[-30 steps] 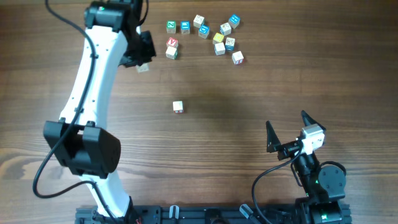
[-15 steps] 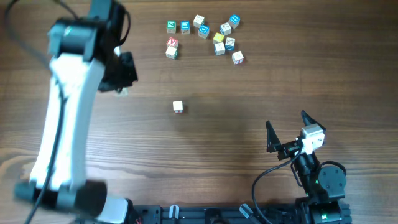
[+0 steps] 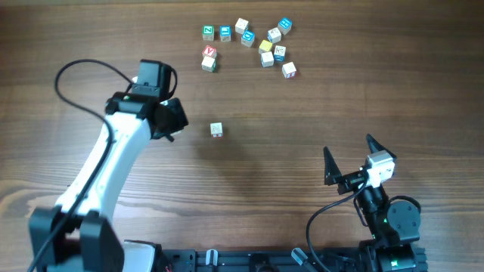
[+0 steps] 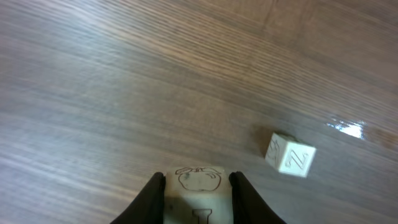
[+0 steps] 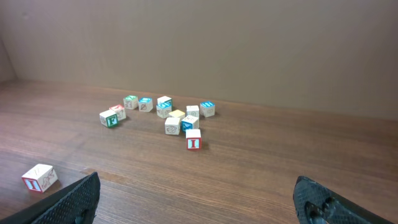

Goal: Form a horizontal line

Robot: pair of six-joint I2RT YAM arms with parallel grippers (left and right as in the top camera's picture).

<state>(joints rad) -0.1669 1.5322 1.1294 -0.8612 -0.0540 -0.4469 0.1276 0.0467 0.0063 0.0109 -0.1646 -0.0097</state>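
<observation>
**Left arm.** It rises from the near left corner of the desk [image 3: 378, 91]. Its white link slants toward the middle, and the wrist is bent over so the claw faces the wood.

**Left claw** [image 3: 168, 121]. The fingers are drawn in on a held cube [image 4: 198, 182], one finger flat against each side. The cube is pale, and the face toward the wrist camera carries an outline drawing like an apple. It is held clear of the desk.

**Line** [image 3: 216, 130]. At this moment it is one lone cube [image 4: 290, 155] at about the middle of the desk. It lies near the left claw, on the claw's right, and apart from it, with bare wood between them. The cube has a whitish top and a Z on one face, and it sits askew to the held cube. The right wrist view shows red edging on one side of it.

**Right arm.** It is folded low over its base at the near right corner.

**Right claw** [image 3: 352, 156]. The black fingers are spread wide with nothing between them. It is well apart from the lone cube.

**Scattered cubes** [image 3: 274, 35]. About a dozen lie in a loose cluster by the middle of the far edge. Some touch and some lie apart.
- A green-faced cube [image 3: 208, 32] sits at the cluster's left end.
- A blue-faced cube [image 3: 285, 25] lies nearest the far edge on the right.
- A yellow-faced cube [image 3: 265, 46] is in the midst.
- A red-lettered cube [image 3: 289, 69] lies nearest the right claw.

**Cable** [image 3: 76, 72]. It is black and loops out from the left arm toward the left edge.
</observation>
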